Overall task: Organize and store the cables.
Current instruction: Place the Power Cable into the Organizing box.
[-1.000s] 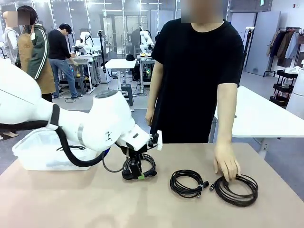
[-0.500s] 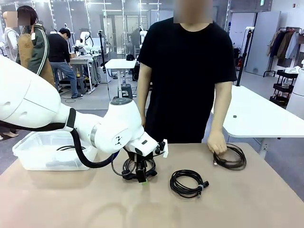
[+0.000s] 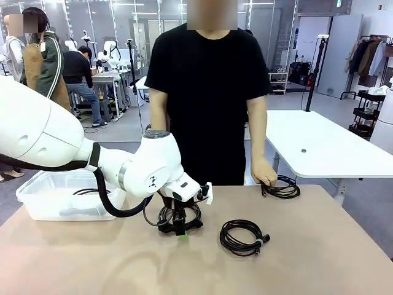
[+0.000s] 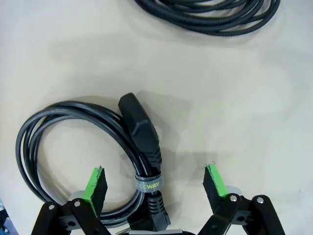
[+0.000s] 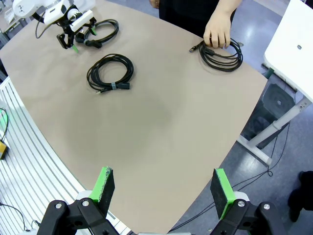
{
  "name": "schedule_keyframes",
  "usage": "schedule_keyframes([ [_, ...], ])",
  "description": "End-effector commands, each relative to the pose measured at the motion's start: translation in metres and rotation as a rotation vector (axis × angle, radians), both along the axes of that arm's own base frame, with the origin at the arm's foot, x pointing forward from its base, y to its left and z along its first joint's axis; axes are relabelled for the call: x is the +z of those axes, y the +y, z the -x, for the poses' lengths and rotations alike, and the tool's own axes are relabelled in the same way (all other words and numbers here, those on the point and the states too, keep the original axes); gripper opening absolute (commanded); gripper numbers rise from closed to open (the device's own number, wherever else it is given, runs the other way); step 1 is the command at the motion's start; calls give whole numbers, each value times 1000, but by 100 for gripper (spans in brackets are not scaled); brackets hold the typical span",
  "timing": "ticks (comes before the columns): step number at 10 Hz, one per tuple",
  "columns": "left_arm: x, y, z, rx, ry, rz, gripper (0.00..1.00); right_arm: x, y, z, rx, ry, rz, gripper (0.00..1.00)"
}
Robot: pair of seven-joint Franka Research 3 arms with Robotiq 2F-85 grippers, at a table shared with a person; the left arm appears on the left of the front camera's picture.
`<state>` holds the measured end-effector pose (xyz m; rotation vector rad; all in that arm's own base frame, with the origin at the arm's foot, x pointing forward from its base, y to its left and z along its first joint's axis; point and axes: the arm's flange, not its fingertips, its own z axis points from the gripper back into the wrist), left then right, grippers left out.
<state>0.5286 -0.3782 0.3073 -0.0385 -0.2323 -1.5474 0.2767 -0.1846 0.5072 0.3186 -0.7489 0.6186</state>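
One black cable coil (image 3: 192,213) with a plug and a grey tie lies left of the table's middle. My left gripper (image 3: 179,228) stands open right over it. In the left wrist view the gripper (image 4: 155,181) straddles the coil's (image 4: 73,111) tied stretch, the tie (image 4: 148,185) between the green pads. A second coil (image 3: 242,236) lies in the middle of the table. A third coil (image 3: 284,188) is at the far right edge under the person's hand (image 3: 264,175). My right gripper (image 5: 164,188) hangs open and empty high above the table's near corner.
A clear plastic bin (image 3: 37,203) with a dark cable in it stands at the table's left end. The brown table (image 3: 92,258) has free room in front and to the right. A white table (image 3: 331,147) stands behind on the right.
The person has pulled the right coil from the front right back to the far edge and stepped toward picture left. My left gripper has shifted slightly over its coil.
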Motion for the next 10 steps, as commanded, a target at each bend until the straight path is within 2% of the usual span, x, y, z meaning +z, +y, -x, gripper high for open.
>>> schedule_keyframes([
  [1,3,1,-2,9,34,0,100,0,-1,1,16,-8,0,100],
  [2,1,2,-3,5,37,-5,75,0,-1,1,16,-8,0,100],
  [3,1,4,-1,-1,42,-3,40,0,-1,1,16,-8,0,100],
  [4,1,7,-1,-2,57,-9,15,0,-1,1,16,-8,0,100],
  [5,-2,9,0,-2,65,-10,0,0,-1,1,16,-8,0,100],
  [7,-1,12,2,-2,66,-10,0,0,-1,1,16,-8,0,100],
  [8,3,15,3,2,60,-9,4,0,-1,1,16,-8,0,100],
  [9,7,18,5,8,54,-6,0,0,-1,1,16,-8,0,100],
  [10,13,22,7,18,49,3,0,0,-1,1,16,-8,0,100],
])
